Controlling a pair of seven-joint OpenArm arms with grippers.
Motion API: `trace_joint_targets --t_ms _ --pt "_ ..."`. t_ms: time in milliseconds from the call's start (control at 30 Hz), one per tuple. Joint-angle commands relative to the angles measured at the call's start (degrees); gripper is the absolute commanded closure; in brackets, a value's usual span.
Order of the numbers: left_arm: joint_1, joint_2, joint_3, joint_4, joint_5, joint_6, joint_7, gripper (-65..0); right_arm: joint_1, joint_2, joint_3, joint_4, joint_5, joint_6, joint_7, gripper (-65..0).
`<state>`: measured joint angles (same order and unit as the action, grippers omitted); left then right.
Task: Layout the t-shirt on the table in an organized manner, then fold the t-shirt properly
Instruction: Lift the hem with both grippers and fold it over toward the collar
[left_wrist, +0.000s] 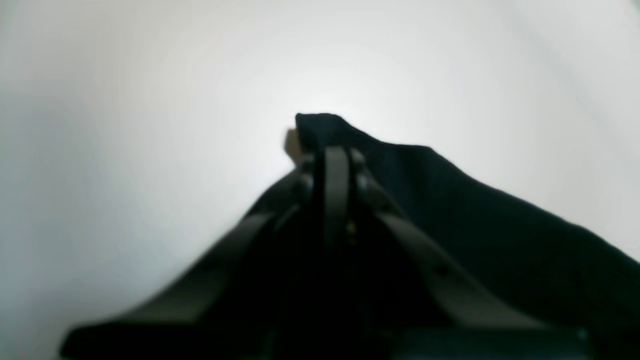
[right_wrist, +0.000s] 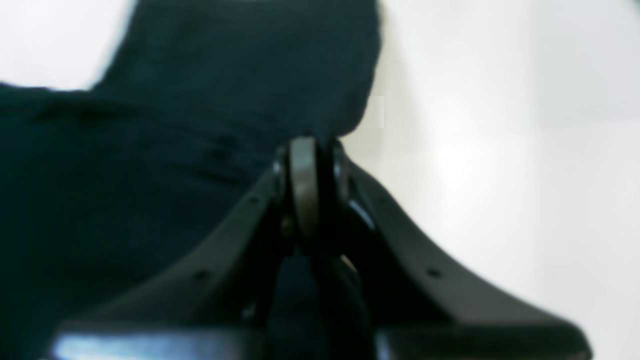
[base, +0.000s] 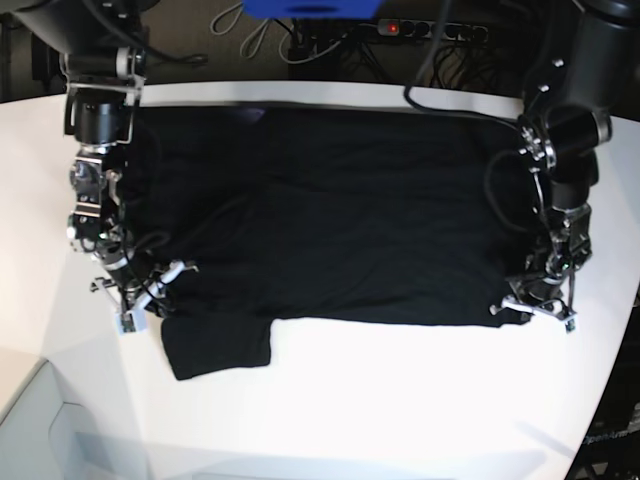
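White desk (base: 400, 400) lies bare in front of the shirt (base: 340, 220), which is spread flat toward the far edge. Left pincer (base: 537, 305) is clenched on its near corner; right pincer (base: 140, 295) is clenched on cloth beside a sleeve. Both wrist views are blurred, cloth edges cut off

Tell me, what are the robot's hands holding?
Both grip the black cotton t-shirt: left hand on its bottom corner, right hand beside the sleeve.
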<state>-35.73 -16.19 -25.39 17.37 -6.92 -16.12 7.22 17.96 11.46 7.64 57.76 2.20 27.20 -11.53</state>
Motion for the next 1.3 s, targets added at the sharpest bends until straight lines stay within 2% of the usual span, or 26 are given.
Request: trace_joint_targets --t_ms 0,133,267,367,567,767,900,1000,1100,1267 --pt "-0.45 -0.21 0.11 0.0 0.28 0.78 2.84 0.0 0.64 0.8 0.23 2.07 0.75 0.27 1.38 0.0" --pt "-0.19 -0.21 0.02 0.0 -0.42 0.69 2.84 0.0 -2.35 0.62 1.2 6.46 0.75 0.27 1.38 0.0" --pt "0.78 0.14 -0.15 2.55 -0.51 0.69 2.84 0.0 -3.05 -1.13 4.54 7.87 0.57 0.27 0.67 0.0" --pt "3.86 1.11 -0.15 11.07 -0.51 0.69 6.09 -0.1 -2.88 -1.49 5.94 7.69 0.66 0.27 -2.23 0.0" --pt "12.03 4.62 -0.15 37.18 -0.42 1.22 16.47 -0.1 -2.97 -1.75 6.21 7.78 0.66 0.27 -2.84 0.0" --pt "17.92 5.5 -0.15 49.67 -0.42 1.22 20.69 -0.1 -2.97 -1.75 6.3 8.05 0.75 0.27 -2.84 0.0" --pt "21.09 5.5 -0.24 55.91 -0.51 1.22 22.09 -0.1 -4.72 -1.75 6.38 10.77 0.84 0.27 -2.84 0.0" --pt "23.2 5.5 -0.24 59.51 -0.51 1.22 22.62 -0.1 -7.27 -1.49 6.38 15.43 4.0 0.27 -2.84 0.0" --pt "24.16 5.5 -0.24 60.48 -0.51 1.22 22.53 -0.1 -9.47 -1.49 6.3 19.3 6.11 0.27 -2.93 0.0" --pt "24.34 6.38 -1.73 61.36 -1.48 0.95 22.53 -0.1 -13.34 -1.57 6.38 24.4 6.2 0.27 -2.93 0.0"
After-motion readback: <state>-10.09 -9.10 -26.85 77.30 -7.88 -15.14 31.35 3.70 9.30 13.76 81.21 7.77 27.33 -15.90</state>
